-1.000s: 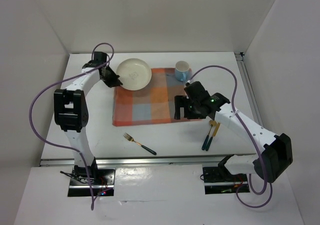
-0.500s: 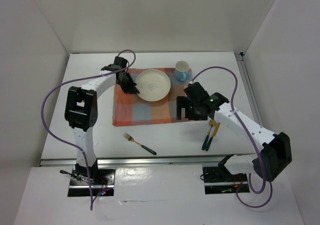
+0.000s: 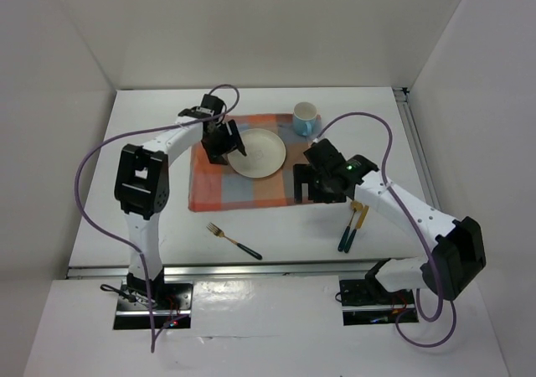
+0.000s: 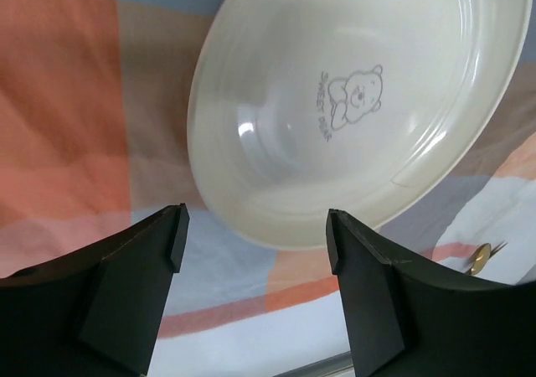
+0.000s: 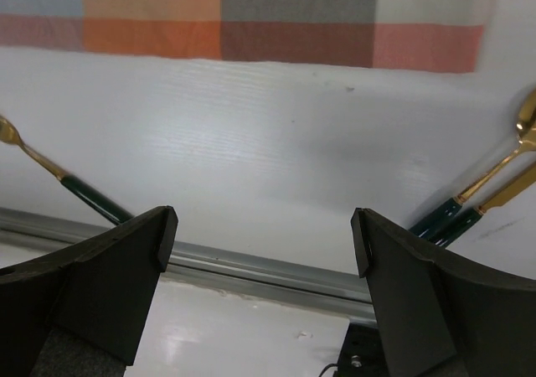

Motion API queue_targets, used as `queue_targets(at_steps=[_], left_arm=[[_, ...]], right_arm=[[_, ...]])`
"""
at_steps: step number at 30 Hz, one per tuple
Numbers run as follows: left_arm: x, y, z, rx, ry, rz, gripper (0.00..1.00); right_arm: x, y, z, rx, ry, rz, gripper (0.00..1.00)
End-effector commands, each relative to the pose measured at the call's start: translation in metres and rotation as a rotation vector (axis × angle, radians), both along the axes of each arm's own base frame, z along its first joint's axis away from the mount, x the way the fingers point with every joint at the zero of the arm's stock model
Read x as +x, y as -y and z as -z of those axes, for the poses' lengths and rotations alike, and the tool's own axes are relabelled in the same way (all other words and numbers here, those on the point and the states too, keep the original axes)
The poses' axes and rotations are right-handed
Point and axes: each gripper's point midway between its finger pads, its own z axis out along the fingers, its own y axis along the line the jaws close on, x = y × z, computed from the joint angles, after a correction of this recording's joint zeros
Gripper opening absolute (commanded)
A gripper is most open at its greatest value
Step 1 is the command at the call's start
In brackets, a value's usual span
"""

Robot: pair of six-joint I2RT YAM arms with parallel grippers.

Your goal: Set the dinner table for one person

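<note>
A cream plate (image 3: 260, 152) with a small bear print (image 4: 356, 92) lies on the orange, blue and grey checked cloth (image 3: 243, 184) on the white dinner table (image 3: 167, 218). My left gripper (image 3: 231, 147) is at the plate's left rim. In the left wrist view it (image 4: 255, 228) is open, its fingers on either side of the near rim and holding nothing. My right gripper (image 3: 311, 188) hovers open and empty over the cloth's right edge; in the right wrist view it (image 5: 263, 224) looks down on bare table.
A blue and white cup (image 3: 306, 119) stands at the cloth's back right corner. A gold fork (image 3: 234, 241) with a dark handle lies near the front edge. A knife and a spoon (image 3: 353, 224) lie to the right. An aluminium rail (image 5: 251, 268) runs along the front.
My left gripper carried the plate from the back left of the table onto the cloth, then opened and let it go. The right arm barely moved.
</note>
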Motion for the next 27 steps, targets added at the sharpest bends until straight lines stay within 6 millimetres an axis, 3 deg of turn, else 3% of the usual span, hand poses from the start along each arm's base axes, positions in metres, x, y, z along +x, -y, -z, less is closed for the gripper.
queue_targets(at_steps=[1,3,5,6,7,12,14,22,27], left_arm=[[-0.005,-0.007,-0.057,0.055,0.106,0.021,0.84],[-0.014,-0.016,-0.093,0.064,0.175,0.003,0.84],[-0.021,-0.029,-0.116,0.104,0.222,-0.040,0.84],[-0.023,-0.039,-0.128,0.119,0.245,-0.065,0.83],[-0.032,-0.049,-0.154,0.123,0.294,-0.089,0.83],[-0.054,-0.105,-0.211,0.131,0.415,-0.237,0.80],[-0.066,-0.121,-0.229,0.135,0.452,-0.270,0.80],[-0.082,-0.141,-0.241,0.125,0.460,-0.297,0.79],[-0.087,-0.148,-0.246,0.128,0.470,-0.297,0.79]], right_arm=[[0.003,-0.029,-0.006,-0.009,0.050,-0.115,0.99],[-0.011,-0.062,-0.005,0.003,0.069,-0.243,0.99],[-0.017,-0.093,0.001,0.011,0.102,-0.367,0.99],[-0.033,-0.113,0.005,0.017,0.108,-0.460,0.99],[-0.040,-0.124,0.009,0.013,0.118,-0.513,0.99],[-0.062,-0.177,0.033,-0.007,0.160,-0.739,0.96],[-0.065,-0.185,0.046,-0.025,0.144,-0.784,0.92],[-0.100,-0.214,0.083,-0.039,0.085,-0.914,0.76],[-0.110,-0.214,0.110,-0.087,0.042,-0.911,0.66]])
